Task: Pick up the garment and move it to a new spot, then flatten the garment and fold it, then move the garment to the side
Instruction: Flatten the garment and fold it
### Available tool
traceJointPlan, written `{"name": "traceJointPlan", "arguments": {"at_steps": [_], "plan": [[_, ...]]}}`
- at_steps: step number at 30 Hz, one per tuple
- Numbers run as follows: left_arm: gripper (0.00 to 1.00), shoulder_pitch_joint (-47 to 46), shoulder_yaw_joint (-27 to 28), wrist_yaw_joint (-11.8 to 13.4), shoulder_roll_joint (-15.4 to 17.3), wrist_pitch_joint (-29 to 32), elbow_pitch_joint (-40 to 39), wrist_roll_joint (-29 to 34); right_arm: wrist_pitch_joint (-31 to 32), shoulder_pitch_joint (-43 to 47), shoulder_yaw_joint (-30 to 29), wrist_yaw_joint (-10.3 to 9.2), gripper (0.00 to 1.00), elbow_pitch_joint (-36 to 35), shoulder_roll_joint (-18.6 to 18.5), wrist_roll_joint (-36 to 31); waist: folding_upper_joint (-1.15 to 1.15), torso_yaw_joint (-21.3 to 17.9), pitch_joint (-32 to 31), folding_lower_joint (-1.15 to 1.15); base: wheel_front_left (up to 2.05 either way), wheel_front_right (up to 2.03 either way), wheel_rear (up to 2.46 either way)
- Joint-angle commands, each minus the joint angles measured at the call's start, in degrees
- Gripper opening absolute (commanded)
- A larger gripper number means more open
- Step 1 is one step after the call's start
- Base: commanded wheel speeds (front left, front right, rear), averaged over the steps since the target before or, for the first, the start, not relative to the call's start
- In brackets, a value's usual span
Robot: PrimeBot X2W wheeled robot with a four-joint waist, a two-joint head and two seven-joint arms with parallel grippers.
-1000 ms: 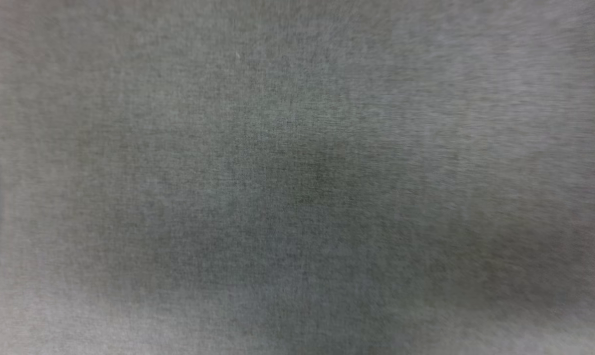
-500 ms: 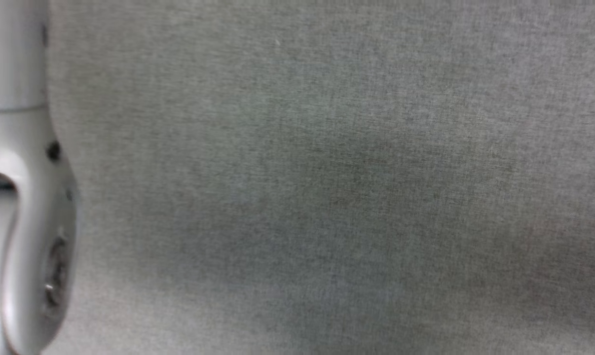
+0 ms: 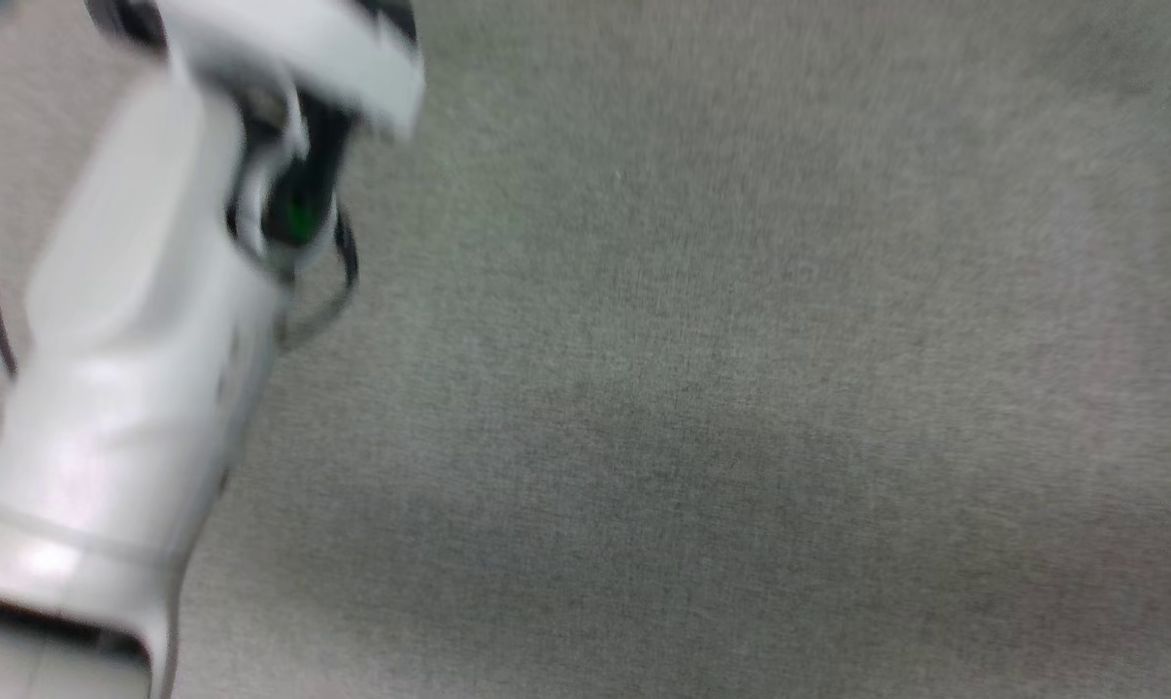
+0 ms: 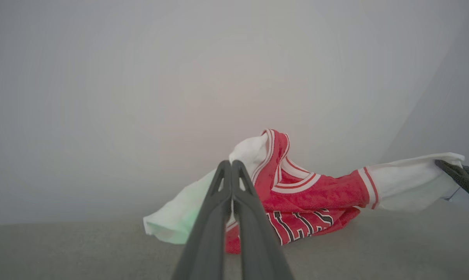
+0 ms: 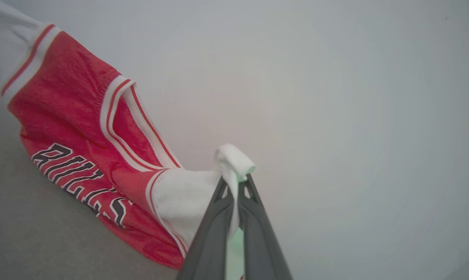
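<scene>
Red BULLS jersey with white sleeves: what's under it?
The red jersey sags onto a grey woven surface; the patch directly beneath its lettered front is covered.

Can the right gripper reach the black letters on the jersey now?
Probably not yet: the right gripper is shut on the white sleeve of the garment and must let go first. Nothing else blocks the lettering.

Head cam down, close — wrist cams low, share garment (image 4: pixel 308 194).
</scene>
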Motion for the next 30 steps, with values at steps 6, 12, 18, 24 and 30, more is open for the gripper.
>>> {"name": "traceJointPlan", "arguments": {"at_steps": [6,12,18,24,30], "plan": [[0.00,15.7,-4.8,0.0,7.1,0.4,-9.0,-5.3,0.0,16.3,-2.2,-0.06,0.00,-5.6,-2.8,3.3,0.00,-0.5,-15.5,0.00,0.00,0.00,0.00],[0.00,33.0,-8.6,1.4,13.6,0.3,-16.9,-4.7,0.0,35.4,-6.9,-0.06,0.00,-11.6,-3.2,3.7,0.00,-1.0,-20.8,0.00,0.00,0.00,0.00],[0.00,42.9,-9.3,5.1,16.1,-0.6,-20.6,-4.8,0.0,47.0,-10.5,-0.06,0.00,-15.2,-2.2,2.1,0.00,-1.4,-23.0,0.00,0.00,0.00,0.00],[0.00,52.3,-6.6,10.2,18.1,-2.0,-23.8,-4.4,0.0,58.7,-15.7,-0.06,0.00,-19.8,-1.3,0.6,0.00,-2.3,-23.8,0.00,0.00,0.00,0.00],[0.00,60.2,-2.9,13.6,17.7,-2.4,-25.7,-3.7,0.0,68.6,-21.6,-0.06,0.00,-22.1,2.3,-1.4,0.00,-3.1,-23.9,0.00,0.00,0.00,0.00]]}}
